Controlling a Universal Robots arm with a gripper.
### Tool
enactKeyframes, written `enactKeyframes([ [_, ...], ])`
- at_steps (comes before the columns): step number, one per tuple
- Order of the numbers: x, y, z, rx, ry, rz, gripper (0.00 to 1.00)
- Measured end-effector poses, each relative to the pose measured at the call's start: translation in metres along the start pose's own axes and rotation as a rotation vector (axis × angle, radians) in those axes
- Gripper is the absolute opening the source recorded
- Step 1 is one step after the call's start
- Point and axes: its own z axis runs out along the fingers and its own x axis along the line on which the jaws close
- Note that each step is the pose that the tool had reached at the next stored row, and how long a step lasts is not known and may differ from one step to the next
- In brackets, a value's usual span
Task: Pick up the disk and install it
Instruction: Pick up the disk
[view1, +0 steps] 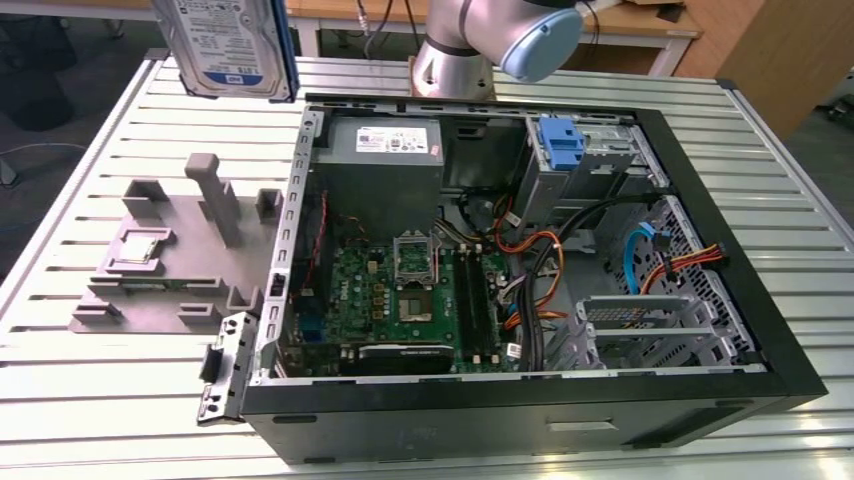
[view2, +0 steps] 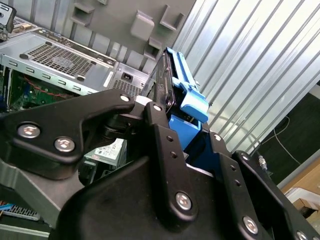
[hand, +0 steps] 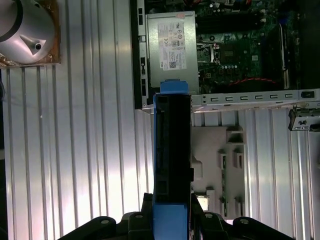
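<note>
Gripper (hand: 172, 222) is clamped on the disk (view1: 227, 45), fingers (view2: 162, 130) pressing its blue bracket from both sides; disk's up in the air, well off the slatted table (view1: 94, 400), high on the exterior view's left, label side facing out; it hangs outside the open PC case (view1: 534, 405), near the corner w/ the grey PSU (view1: 384, 145). In the first wrist view it's edge-on, over the table just beside the case wall; grey fixture (view1: 174, 260) sits on the table beside the case; blue caddy (view1: 561, 140) is inside the case, near the arm base (view1: 454, 55).
</note>
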Motion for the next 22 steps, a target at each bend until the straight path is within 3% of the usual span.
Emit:
enactKeyframes([
  [6, 0.0006, 0.0088, 0.0001, 0.0, 0.0, 0.0, 0.36],
  [22, -0.0041, 0.0095, 0.0, -0.0002, -0.0023, 0.0, 0.36],
])
